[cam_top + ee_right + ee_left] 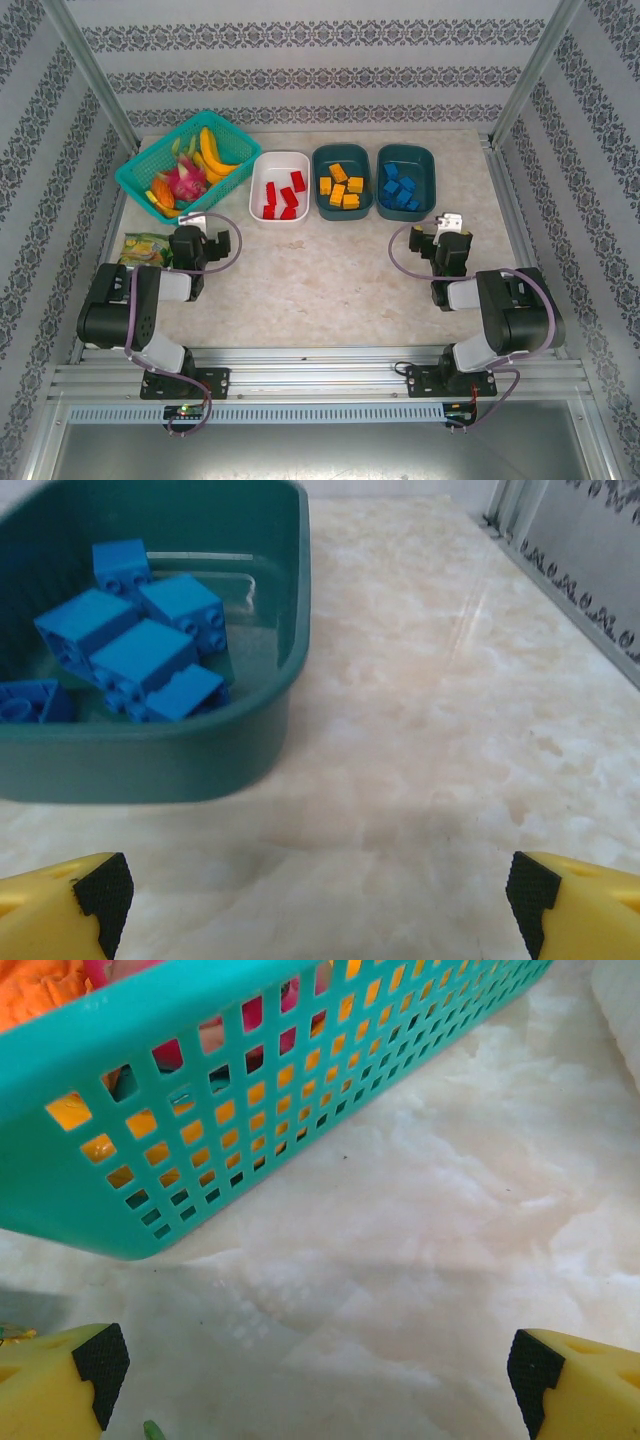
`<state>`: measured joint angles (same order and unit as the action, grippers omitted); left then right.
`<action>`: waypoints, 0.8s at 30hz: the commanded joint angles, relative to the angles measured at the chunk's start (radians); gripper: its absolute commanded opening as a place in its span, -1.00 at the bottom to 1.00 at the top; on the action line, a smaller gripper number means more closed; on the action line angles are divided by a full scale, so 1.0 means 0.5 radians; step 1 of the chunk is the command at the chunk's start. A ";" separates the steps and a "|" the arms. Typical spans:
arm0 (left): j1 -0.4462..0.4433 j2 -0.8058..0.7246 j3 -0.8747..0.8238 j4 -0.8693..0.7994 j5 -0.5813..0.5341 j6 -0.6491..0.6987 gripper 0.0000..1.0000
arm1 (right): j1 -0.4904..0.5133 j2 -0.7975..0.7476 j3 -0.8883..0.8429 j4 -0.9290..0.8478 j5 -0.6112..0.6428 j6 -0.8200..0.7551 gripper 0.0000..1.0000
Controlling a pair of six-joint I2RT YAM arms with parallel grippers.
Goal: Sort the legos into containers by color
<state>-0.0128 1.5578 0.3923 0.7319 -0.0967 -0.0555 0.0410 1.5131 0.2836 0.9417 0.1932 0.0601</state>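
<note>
Far left: bright teal lattice basket (pixel 120 1030) holding toy fruit (pixel 200 160). A yellow-green packet (pixel 145 248) lies on the counter (pixel 320 280) below it.

Left pincer (pixel 315 1385): fingers spread wide, nothing between them, low over bare counter just in front of the basket wall.

White tub (pixel 281 162): red legos (pixel 283 197) inside, no other colour seen.

Middle teal tub (pixel 342 150): orange legos (pixel 340 187) inside, one colour.

Right teal tub (pixel 150 760): blue legos (pixel 150 655) piled toward its near side, one colour.

Right pincer (pixel 318 900): fingers spread, empty, hovering over bare counter near the front right corner of the blue tub.

Judgement: the sort looks complete. The top view shows no loose brick on the open counter between the arms and the tubs. The step in hand is most likely a last check, then parking.

To do it well:
- Look over the strip beside the packet and under the basket's near edge. The arm and basket hide part of it, so I cannot rule out a stray brick there.
- Draw each arm straight back and up with fingers apart, so no fingertip catches the basket lattice or a tub rim.
- Take special care on the right, where the tub wall is close. A nudge could slide the tub or tip bricks out.
</note>
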 commanded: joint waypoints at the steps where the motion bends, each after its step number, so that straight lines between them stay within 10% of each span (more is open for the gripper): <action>1: 0.010 0.011 0.005 0.275 0.015 0.039 1.00 | -0.009 0.004 0.082 0.120 0.012 0.007 0.95; 24: 0.007 0.005 0.013 0.251 0.012 0.040 1.00 | 0.004 -0.009 0.175 -0.046 -0.091 -0.046 0.95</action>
